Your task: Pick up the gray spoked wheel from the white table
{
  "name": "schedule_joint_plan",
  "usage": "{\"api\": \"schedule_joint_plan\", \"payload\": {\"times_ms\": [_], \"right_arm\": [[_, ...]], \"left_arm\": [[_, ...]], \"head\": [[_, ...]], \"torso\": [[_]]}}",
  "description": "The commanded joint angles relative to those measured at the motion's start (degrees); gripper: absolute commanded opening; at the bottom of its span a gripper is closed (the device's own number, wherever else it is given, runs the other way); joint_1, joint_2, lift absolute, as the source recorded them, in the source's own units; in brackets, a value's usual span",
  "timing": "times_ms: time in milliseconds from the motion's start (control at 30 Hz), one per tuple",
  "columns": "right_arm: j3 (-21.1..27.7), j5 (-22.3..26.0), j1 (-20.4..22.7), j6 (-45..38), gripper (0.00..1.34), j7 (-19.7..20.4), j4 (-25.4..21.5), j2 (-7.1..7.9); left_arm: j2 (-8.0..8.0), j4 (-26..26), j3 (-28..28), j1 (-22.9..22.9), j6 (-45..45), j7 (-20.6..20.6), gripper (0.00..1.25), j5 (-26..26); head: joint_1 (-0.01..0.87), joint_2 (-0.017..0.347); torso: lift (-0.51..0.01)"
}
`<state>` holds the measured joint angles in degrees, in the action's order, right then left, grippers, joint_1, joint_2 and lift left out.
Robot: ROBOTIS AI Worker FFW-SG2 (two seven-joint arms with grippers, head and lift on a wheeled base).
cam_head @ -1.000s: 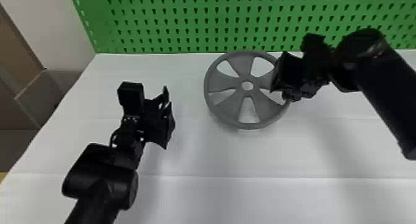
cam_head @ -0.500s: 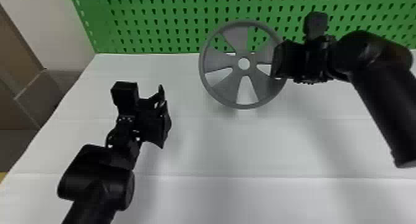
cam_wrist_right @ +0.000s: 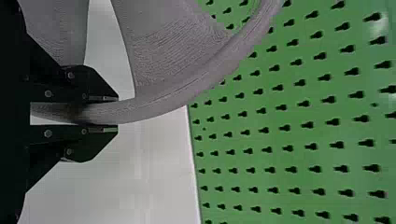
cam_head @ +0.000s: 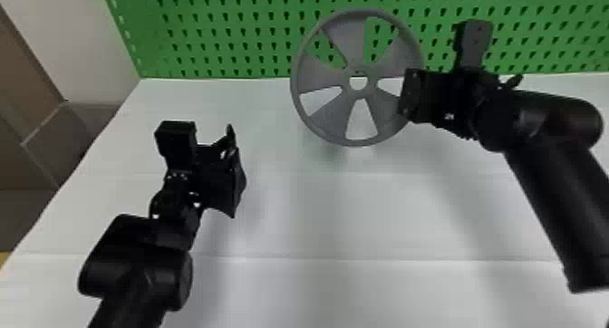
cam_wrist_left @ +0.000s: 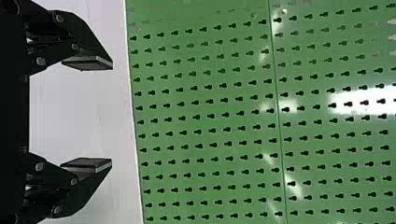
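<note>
Presently, the right tool [cam_head: 408, 94] is pinching the rim of the gray wheel [cam_head: 351, 44], which is hanging above the far part of the table [cam_head: 317, 214]. The left tool [cam_head: 234, 168] is hovering over the table's left side, its fingers standing spread apart.

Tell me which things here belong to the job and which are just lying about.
Part of the job:
gray spoked wheel
right tool, gripping its rim
white table below

Just about:
left tool, open and empty
green pegboard behind
</note>
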<state>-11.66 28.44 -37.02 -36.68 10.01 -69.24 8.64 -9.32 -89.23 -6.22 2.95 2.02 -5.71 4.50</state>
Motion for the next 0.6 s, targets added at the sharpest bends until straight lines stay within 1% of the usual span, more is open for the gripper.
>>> {"api": "schedule_joint_plan", "payload": {"times_ms": [0, 100, 200, 367, 567], "right_arm": [[0.67, -4.27, 3.18, 7.24, 0.28, -2.19, -2.21, -0.82], [0.94, -5.06, 4.41, 10.32, 0.28, -3.50, -2.39, -1.17], [1.29, -6.91, 5.99, 13.39, 0.28, -4.91, -2.74, -1.61], [1.90, -8.76, 8.01, 17.35, 0.28, -4.91, -2.74, -2.66], [1.90, -9.99, 9.16, 19.63, 0.28, -5.00, -2.74, -3.10]], "left_arm": [[0.00, -0.51, 0.51, -0.49, 0.00, 0.00, 0.74, 0.16], [0.00, -0.77, 0.68, -0.76, 0.00, 0.00, 0.74, 0.25], [0.09, -0.77, 0.77, -0.84, 0.00, 0.00, 0.74, 0.34], [0.18, -0.95, 0.86, -1.11, -0.09, 0.00, 0.74, 0.42], [0.53, -0.95, 1.04, -1.46, -0.09, 0.00, 0.74, 0.34]], "head": [[0.779, 0.103], [0.779, 0.103], [0.779, 0.103], [0.779, 0.103], [0.779, 0.103]], "torso": [[-0.071], [-0.071], [-0.071], [-0.071], [-0.071]]}}
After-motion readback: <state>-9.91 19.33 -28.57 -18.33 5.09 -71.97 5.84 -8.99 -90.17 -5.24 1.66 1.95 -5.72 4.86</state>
